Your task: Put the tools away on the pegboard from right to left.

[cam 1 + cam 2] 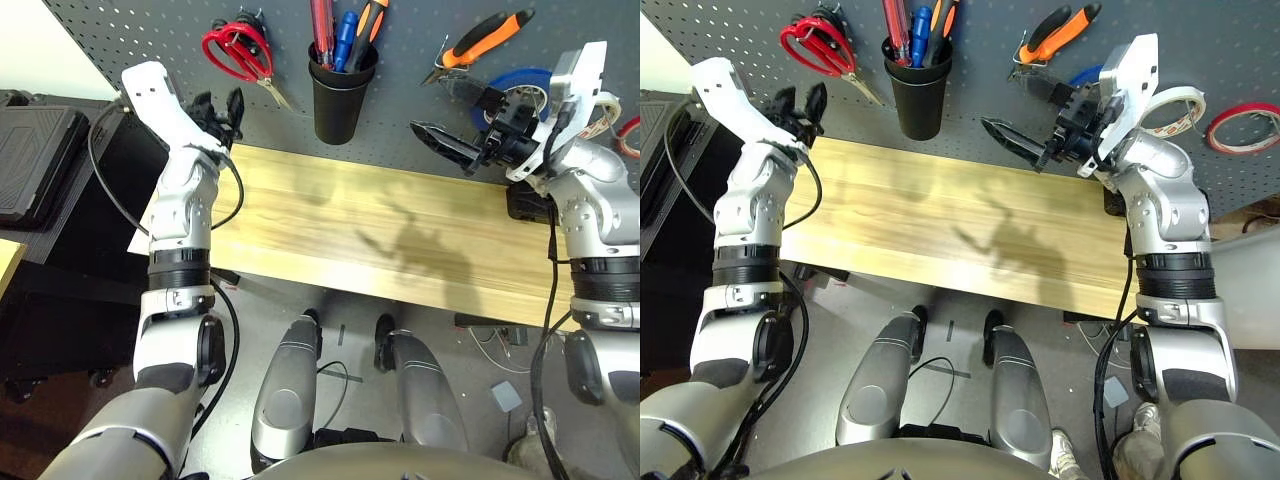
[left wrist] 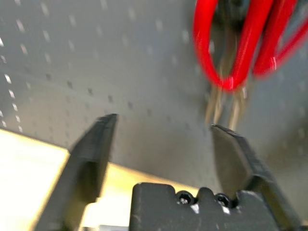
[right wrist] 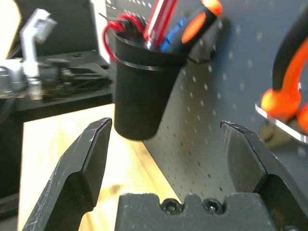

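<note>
On the dark grey pegboard [image 1: 130,30] the red-handled scissors [image 1: 237,50] hang at the left. A black cup [image 1: 340,90] holds the red-handled screwdriver [image 1: 322,25] among blue and orange handles. To its right hang the orange-and-black pliers [image 1: 482,40], and the thin red tape ring [image 1: 1243,125] is at the far right. My left gripper [image 1: 220,108] is open and empty just below the scissors [image 2: 240,43]. My right gripper [image 1: 1025,115] is open and empty below the pliers [image 3: 288,91], pointing toward the cup [image 3: 139,82].
A bare wooden tabletop [image 1: 380,230] runs below the pegboard. A blue tape roll [image 1: 522,82] and a white tape roll [image 1: 1170,108] hang behind my right wrist. A black case [image 1: 35,150] sits off the table's left end, and cables lie on the floor.
</note>
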